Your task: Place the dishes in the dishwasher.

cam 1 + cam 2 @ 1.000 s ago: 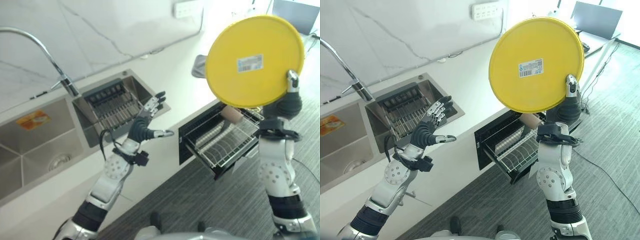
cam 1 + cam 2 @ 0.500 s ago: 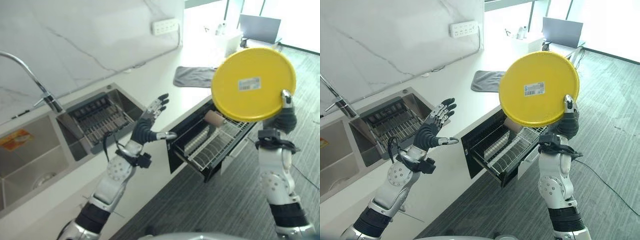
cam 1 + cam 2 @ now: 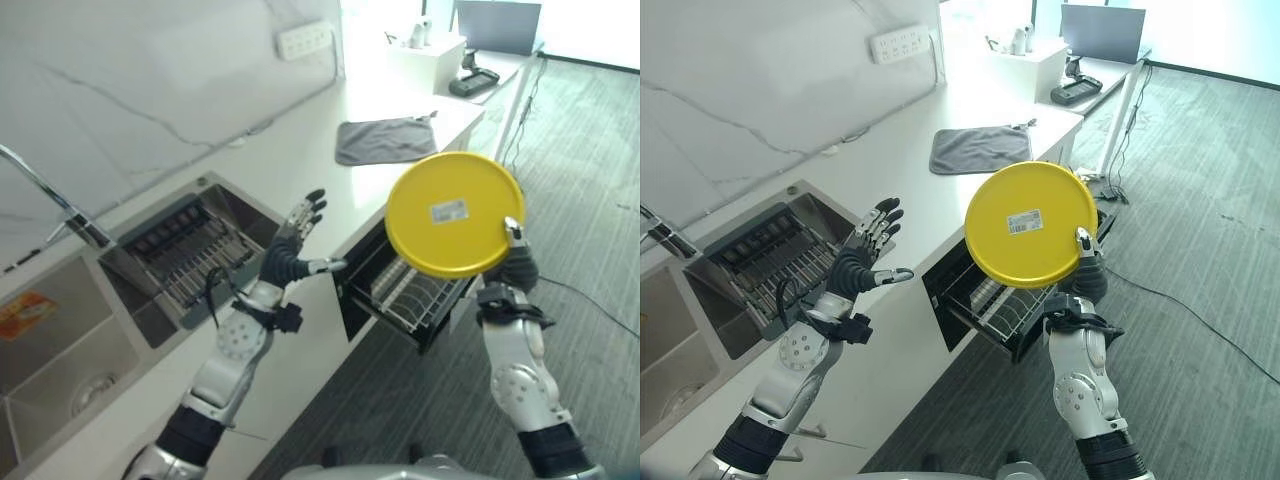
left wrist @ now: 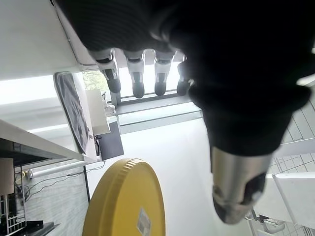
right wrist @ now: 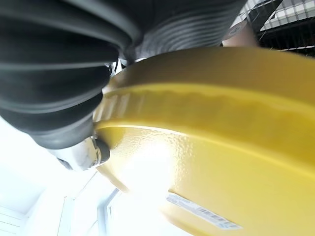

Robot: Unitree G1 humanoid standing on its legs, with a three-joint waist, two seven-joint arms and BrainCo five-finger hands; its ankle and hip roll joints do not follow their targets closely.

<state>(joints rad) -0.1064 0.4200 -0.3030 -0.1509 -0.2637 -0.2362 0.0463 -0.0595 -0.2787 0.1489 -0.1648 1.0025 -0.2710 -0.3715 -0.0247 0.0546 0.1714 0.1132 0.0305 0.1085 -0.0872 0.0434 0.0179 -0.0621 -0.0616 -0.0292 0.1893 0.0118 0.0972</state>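
Note:
A round yellow plate with a white label on its underside stands upright in the air, held at its lower right rim by my right hand, which is shut on it. The plate hangs above the open dishwasher drawer and its wire rack, set under the counter. My left hand is raised over the counter edge left of the drawer, open with fingers spread and holding nothing. The yellow plate also shows past those fingers.
A steel sink with a drainer basket and tap lies at the left. A grey cloth rests on the white counter. A laptop and small items stand on a far desk. Grey carpet floor spreads to the right.
The camera has swung, so the whole scene shifted. The plate in my right hand has come down some way but is still well above the drawer. My left hand stays raised and open.

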